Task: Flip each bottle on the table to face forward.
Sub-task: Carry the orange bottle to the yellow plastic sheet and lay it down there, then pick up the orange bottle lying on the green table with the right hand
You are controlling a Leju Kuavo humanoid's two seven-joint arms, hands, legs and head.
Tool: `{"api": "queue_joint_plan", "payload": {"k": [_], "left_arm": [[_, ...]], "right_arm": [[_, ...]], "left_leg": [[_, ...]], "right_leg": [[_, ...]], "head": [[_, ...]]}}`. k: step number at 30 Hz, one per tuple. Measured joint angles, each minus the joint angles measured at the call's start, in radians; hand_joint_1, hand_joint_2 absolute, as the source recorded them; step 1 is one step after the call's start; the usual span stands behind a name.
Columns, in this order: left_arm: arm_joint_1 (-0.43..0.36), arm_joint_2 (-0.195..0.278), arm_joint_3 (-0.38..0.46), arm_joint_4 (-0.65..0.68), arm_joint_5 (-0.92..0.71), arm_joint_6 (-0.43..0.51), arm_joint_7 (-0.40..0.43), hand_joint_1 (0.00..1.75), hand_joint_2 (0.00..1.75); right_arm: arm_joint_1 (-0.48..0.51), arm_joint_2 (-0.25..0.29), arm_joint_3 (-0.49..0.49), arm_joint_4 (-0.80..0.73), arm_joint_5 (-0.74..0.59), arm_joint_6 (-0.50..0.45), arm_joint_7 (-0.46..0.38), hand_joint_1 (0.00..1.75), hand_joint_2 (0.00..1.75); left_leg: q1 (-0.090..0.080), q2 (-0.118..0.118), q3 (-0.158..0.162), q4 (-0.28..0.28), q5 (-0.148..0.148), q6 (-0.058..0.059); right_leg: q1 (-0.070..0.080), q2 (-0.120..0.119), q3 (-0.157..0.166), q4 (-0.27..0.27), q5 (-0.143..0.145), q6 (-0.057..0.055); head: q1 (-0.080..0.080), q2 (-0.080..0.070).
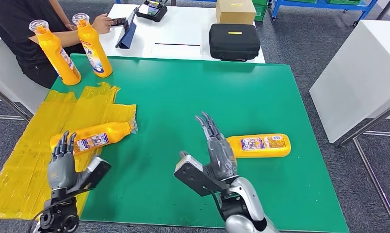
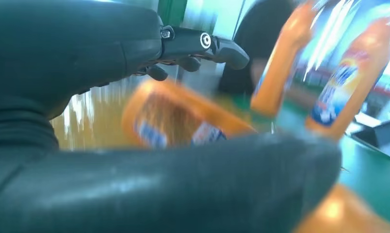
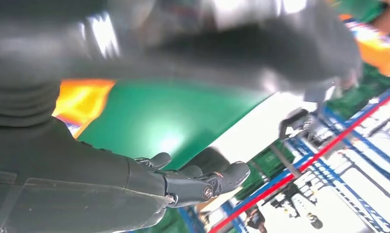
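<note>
Two orange bottles lie on their sides on the green table (image 1: pixel 183 92). One lying bottle (image 1: pixel 97 137) rests at the left on yellow plastic film, its cap toward the right. The other lying bottle (image 1: pixel 261 145) is at the right. Two upright orange bottles (image 1: pixel 57 52) (image 1: pixel 93 46) stand at the far left corner. My left hand (image 1: pixel 62 162) is open, fingers straight, just short of the left lying bottle (image 2: pixel 178 121). My right hand (image 1: pixel 217 145) is open, fingers stretched forward, just left of the right lying bottle's end. Neither hand holds anything.
A person in black (image 1: pixel 23 29) sits at the far left, an arm behind the upright bottles. A white table behind carries a black case (image 1: pixel 234 41), a cardboard box (image 1: pixel 235 10) and a tablet (image 1: pixel 127 29). Another white table (image 1: pixel 358 73) stands to the right.
</note>
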Motion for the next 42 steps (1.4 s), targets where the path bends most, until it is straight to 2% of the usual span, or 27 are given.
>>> {"api": "queue_joint_plan", "payload": {"k": [2, 5, 8, 10, 13, 19, 22, 25, 31, 42], "left_arm": [[0.037, -0.009, 0.020, -0.077, 0.272, -0.040, -0.093, 0.00, 0.00], [0.134, -0.017, 0.055, -0.254, 0.610, -0.099, -0.183, 0.00, 0.00], [0.231, -0.019, 0.084, -0.410, 0.810, -0.143, -0.222, 0.00, 0.00], [0.276, -0.021, 0.097, -0.479, 0.866, -0.152, -0.239, 0.00, 0.00], [0.312, -0.028, 0.107, -0.540, 0.900, -0.155, -0.250, 0.00, 0.00], [0.335, -0.049, 0.120, -0.584, 0.929, -0.160, -0.254, 0.00, 0.00], [0.342, -0.063, 0.128, -0.595, 0.937, -0.170, -0.254, 0.00, 0.00], [0.342, -0.073, 0.136, -0.602, 0.940, -0.178, -0.254, 0.00, 0.00], [0.342, -0.080, 0.142, -0.606, 0.940, -0.181, -0.254, 0.00, 0.00], [0.328, -0.095, 0.153, -0.608, 0.962, -0.200, -0.262, 0.00, 0.00]], "right_arm": [[0.045, -0.042, -0.034, -0.043, 0.048, 0.033, 0.013, 0.00, 1.75], [0.141, -0.146, -0.116, -0.105, 0.123, 0.055, 0.023, 0.00, 1.75], [0.242, -0.274, -0.222, -0.136, 0.153, 0.055, 0.030, 0.00, 1.75], [0.297, -0.348, -0.291, -0.142, 0.155, 0.057, 0.031, 0.00, 1.75], [0.347, -0.427, -0.375, -0.144, 0.152, 0.070, 0.030, 0.00, 1.75], [0.369, -0.518, -0.446, -0.141, 0.146, 0.096, 0.038, 0.00, 1.75], [0.340, -0.544, -0.452, -0.120, 0.137, 0.117, 0.037, 0.00, 1.75], [0.304, -0.549, -0.448, -0.096, 0.139, 0.131, 0.034, 0.00, 1.75], [0.278, -0.549, -0.443, -0.080, 0.142, 0.136, 0.033, 0.00, 1.75], [0.093, -0.521, -0.344, 0.079, 0.134, 0.201, 0.026, 0.00, 1.75]], "left_leg": [[0.000, 0.000, 0.000, 0.000, -0.001, 0.000], [-0.002, 0.000, 0.000, 0.000, -0.003, 0.002], [-0.006, -0.002, -0.001, 0.000, -0.006, 0.003], [-0.007, -0.002, -0.001, 0.000, -0.006, 0.003], [-0.007, -0.002, 0.000, 0.000, -0.006, 0.004], [-0.007, -0.001, 0.001, 0.000, -0.005, 0.004], [-0.007, -0.001, 0.001, 0.000, -0.004, 0.005], [-0.007, 0.000, 0.001, 0.000, -0.004, 0.005], [-0.007, -0.001, 0.001, 0.000, -0.004, 0.005], [-0.007, -0.001, 0.001, 0.000, -0.003, 0.006]], "right_leg": [[0.000, 0.000, 0.000, 0.000, 0.000, 0.000], [-0.002, 0.000, 0.001, -0.001, -0.001, 0.002], [-0.005, 0.000, 0.001, -0.001, -0.003, 0.005], [-0.006, 0.000, 0.001, -0.001, -0.004, 0.006], [-0.006, 0.000, 0.001, -0.001, -0.004, 0.006], [-0.006, 0.000, 0.002, -0.001, -0.003, 0.005], [-0.007, 0.000, 0.002, -0.001, -0.003, 0.006], [-0.007, 0.000, 0.002, -0.001, -0.003, 0.006], [-0.007, 0.000, 0.002, -0.001, -0.003, 0.006], [-0.007, -0.001, 0.003, 0.000, -0.002, 0.006]], "head": [[0.000, 0.000], [0.000, 0.000], [0.000, 0.000], [0.000, 0.000], [0.000, 0.000], [0.000, 0.000], [0.000, 0.000], [0.000, 0.000], [0.000, 0.000], [0.000, 0.000]]}}
